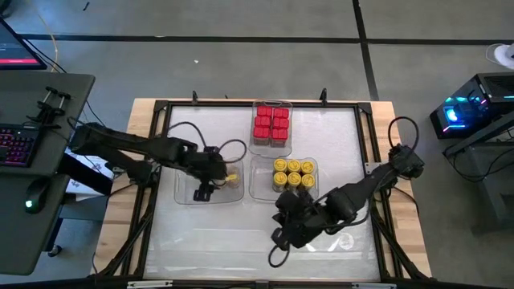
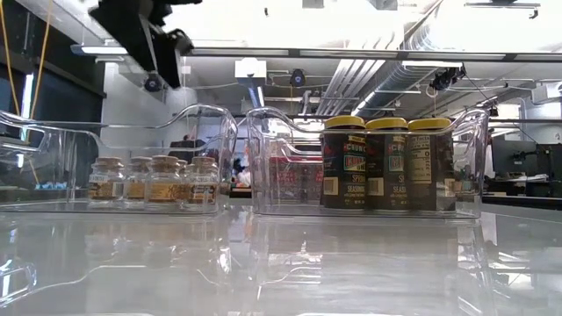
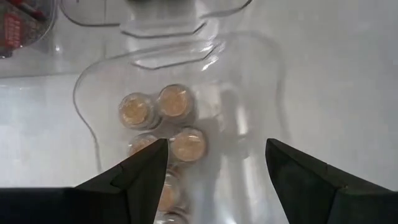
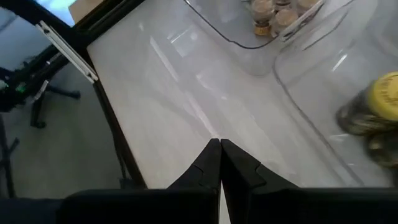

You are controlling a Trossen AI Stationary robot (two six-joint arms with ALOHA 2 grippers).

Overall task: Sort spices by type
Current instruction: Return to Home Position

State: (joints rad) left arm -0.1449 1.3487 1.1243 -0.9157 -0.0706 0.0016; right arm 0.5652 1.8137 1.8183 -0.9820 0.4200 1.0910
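Note:
Three clear trays hold the spices. Red boxy ones (image 1: pixel 271 124) fill the far tray. Yellow-lidded jars (image 1: pixel 293 174) (image 2: pixel 386 162) stand in the middle tray. Small tan-lidded jars (image 3: pixel 161 118) (image 2: pixel 154 180) stand upright in the left tray (image 1: pixel 189 197). My left gripper (image 3: pixel 217 162) (image 1: pixel 203 191) hangs open above that left tray, with nothing between its fingers. My right gripper (image 4: pixel 219 152) (image 1: pixel 281 229) is shut and holds nothing. It hovers over bare table just in front of the yellow jars' tray, whose nearest jar (image 4: pixel 376 109) shows beside it.
A black frame rail (image 1: pixel 152 160) (image 4: pixel 68 53) runs around the white tabletop. Bare table (image 1: pixel 209 249) lies along the near side. A curved clear plastic edge (image 2: pixel 13 272) shows close to the low camera. A desk with a keyboard (image 1: pixel 20 144) stands left of the table.

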